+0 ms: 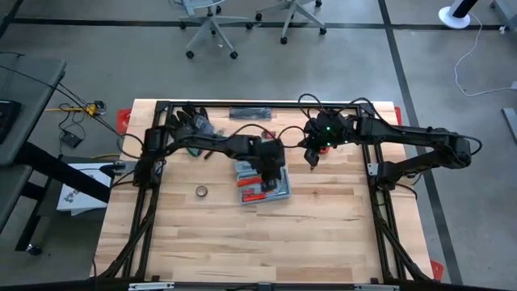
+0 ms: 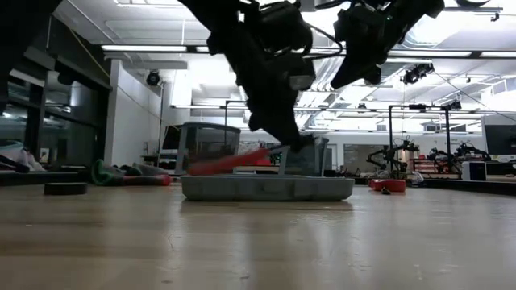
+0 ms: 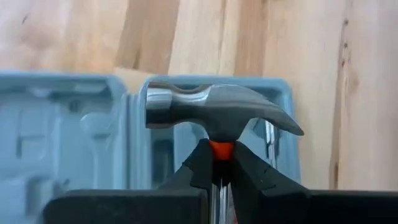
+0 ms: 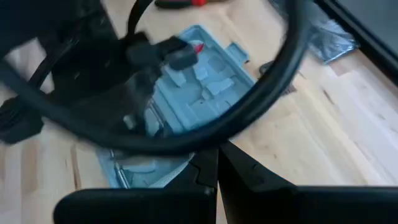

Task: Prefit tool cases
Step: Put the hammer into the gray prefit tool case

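The blue-grey plastic case [image 1: 260,183] is laid open near the middle of the pale wood-plank table [image 1: 242,242], with plenty of bare planks seen toward the near edge, while the far edge has a few dark things near it and a small dark ring [image 1: 201,191] is parked just left of the case. The left gripper [image 3: 219,163] is clamped on the orange neck of a hammer [image 3: 214,112], whose smooth curved steel head is held right over the case's moulded recesses. The right gripper [image 4: 217,163] is kept pinched shut on nothing, hung above the table just right of the case.
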